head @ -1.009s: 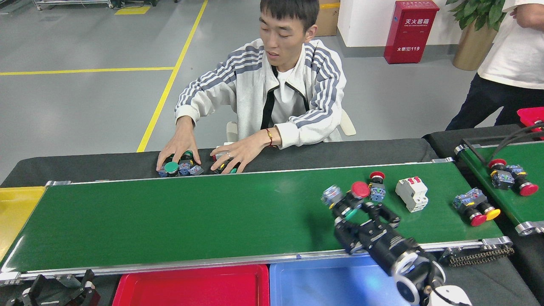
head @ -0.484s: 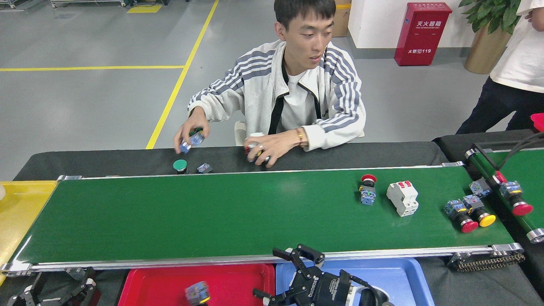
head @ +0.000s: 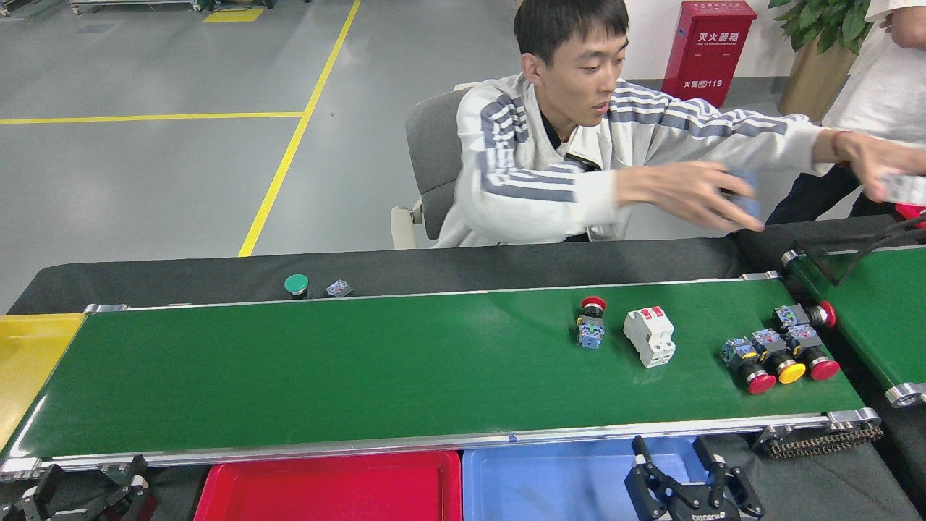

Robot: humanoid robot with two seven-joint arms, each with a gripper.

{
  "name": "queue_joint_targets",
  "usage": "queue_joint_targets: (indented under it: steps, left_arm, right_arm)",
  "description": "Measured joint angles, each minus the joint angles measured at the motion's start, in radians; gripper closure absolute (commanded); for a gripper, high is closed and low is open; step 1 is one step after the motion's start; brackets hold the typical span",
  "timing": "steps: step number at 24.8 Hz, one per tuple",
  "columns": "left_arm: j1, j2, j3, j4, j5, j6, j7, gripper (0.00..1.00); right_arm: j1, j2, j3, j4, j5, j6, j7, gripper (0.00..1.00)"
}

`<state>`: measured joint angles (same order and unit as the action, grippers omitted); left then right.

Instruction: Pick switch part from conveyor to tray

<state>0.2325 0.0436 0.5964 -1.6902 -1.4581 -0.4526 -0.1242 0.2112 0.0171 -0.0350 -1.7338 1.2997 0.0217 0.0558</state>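
Head view of the sorting station at the moment under discussion. My right gripper (head: 684, 474) hung low over the blue tray (head: 550, 481) at the near edge, its two fingers spread apart with nothing between them; my left gripper (head: 87, 488) sat at the near left corner, too dark and cropped for me to tell whether it was spread or pressed together. The conveyor (head: 362, 369) carried the candidates: a red-capped switch part (head: 591, 323) right of centre, a white breaker (head: 650, 336) just beside it, and a cluster of push-buttons (head: 785, 347) touching one another near the right end. The visible part of the red tray (head: 329, 488) showed no part in it. I judged three hazards. First, the clustered buttons lay so tight that a grasp on one could nudge or drag a neighbour. Second, the breaker stood close enough to the switch part that a finger might strike it on descent. Third, the person's hands (head: 687, 195) reached out over the far right, holding blurred items, so a fresh drop onto the belt could cross my arm's path.
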Motion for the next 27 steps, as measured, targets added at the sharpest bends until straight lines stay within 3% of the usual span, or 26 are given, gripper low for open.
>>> queue_joint_targets:
  steps: [5, 9, 18, 22, 23, 24, 27]
  left_arm:
    - [0.000, 0.000, -0.002, 0.000, 0.000, 0.000, 0.000, 0.00]
    - [-0.003, -0.001, -0.003, 0.000, 0.000, -0.003, 0.000, 0.00]
    - [-0.008, -0.001, -0.003, 0.000, 0.000, 0.008, 0.000, 0.00]
    - [-0.012, -0.001, -0.003, 0.000, 0.000, 0.008, 0.000, 0.00]
    - [-0.012, -0.001, -0.003, 0.000, 0.000, 0.008, 0.000, 0.00]
    - [-0.014, -0.001, -0.003, 0.000, 0.000, 0.008, 0.000, 0.00]
    - [-0.016, -0.001, -0.003, 0.000, 0.000, 0.008, 0.000, 0.00]
  right_arm:
    - [-0.158, -0.036, 0.020, 0.088, 0.016, 0.030, 0.040, 0.08]
    - [-0.256, -0.064, 0.119, 0.178, 0.035, 0.031, 0.058, 0.08]
    - [-0.363, -0.058, 0.243, 0.323, 0.036, 0.035, 0.089, 0.03]
    - [-0.422, -0.008, 0.248, 0.401, 0.037, 0.037, 0.090, 0.04]
    - [-0.443, 0.004, 0.255, 0.426, 0.037, 0.037, 0.091, 0.09]
    - [-0.465, 0.009, 0.270, 0.453, 0.038, 0.037, 0.091, 0.21]
    - [-0.517, 0.009, 0.324, 0.507, 0.038, 0.037, 0.091, 0.68]
